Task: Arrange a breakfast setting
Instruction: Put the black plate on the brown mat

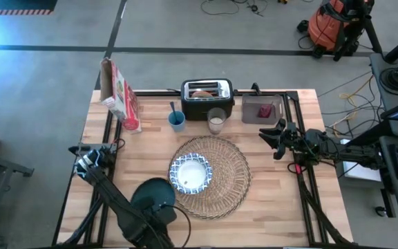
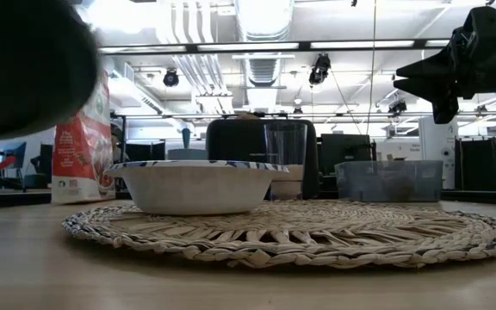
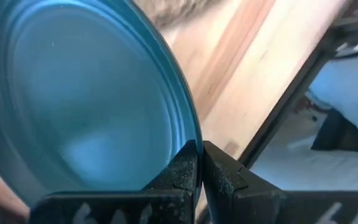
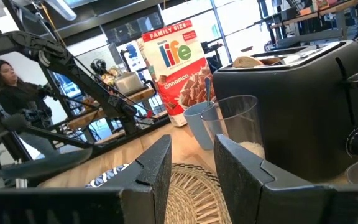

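A round woven straw placemat [image 1: 220, 178] lies mid-table with a blue-and-white bowl [image 1: 191, 173] resting on its left part. Near the front edge my left gripper [image 3: 199, 163] is shut on a dark teal plate [image 1: 154, 195], which shows as a dark shape [image 2: 24, 60] in the low view. A glass of milk [image 1: 217, 122] stands on the table in front of the toaster. A small dark-red item [image 1: 264, 111] lies in a clear tub. My right gripper [image 4: 194, 163] waits open at the table's right side, level, holding nothing. My left gripper pinches the plate's rim [image 3: 191, 138] between its two fingers [image 3: 180, 177]. The fingers come from above, pointing down. The plate is lifted clear of the table beside the placemat's near-left edge, and its hollow face shows in the left wrist view.
At the back stand a black-and-silver toaster [image 1: 207, 97], a small blue cup [image 1: 177, 120] with a spoon handle in it, and a cereal box [image 1: 119, 95]. Black frame rails run along the table's left and right sides. A person [image 4: 8, 93] is in the room beyond.
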Controlling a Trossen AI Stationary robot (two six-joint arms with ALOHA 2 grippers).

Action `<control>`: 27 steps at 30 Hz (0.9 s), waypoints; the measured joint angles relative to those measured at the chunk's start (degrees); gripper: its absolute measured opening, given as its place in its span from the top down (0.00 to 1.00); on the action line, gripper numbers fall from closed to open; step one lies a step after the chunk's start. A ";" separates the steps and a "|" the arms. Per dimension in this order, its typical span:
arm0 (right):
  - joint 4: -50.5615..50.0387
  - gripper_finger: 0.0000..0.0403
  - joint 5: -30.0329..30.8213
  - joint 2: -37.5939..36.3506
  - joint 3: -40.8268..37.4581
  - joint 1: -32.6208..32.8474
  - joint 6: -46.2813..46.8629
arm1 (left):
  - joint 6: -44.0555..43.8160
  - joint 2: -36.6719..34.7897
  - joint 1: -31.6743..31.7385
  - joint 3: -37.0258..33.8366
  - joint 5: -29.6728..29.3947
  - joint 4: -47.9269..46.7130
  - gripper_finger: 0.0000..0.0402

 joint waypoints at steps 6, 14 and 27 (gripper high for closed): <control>0.00 0.72 0.00 0.02 0.02 -0.02 0.00 | 16.30 -0.04 1.37 3.26 -11.86 0.05 1.00; 0.00 0.72 0.00 0.01 0.00 -0.01 0.00 | 45.77 -0.04 6.15 3.55 -18.19 6.47 1.00; 0.00 0.72 0.00 0.01 0.00 -0.02 0.00 | 80.39 1.73 14.00 3.28 -17.86 21.89 1.00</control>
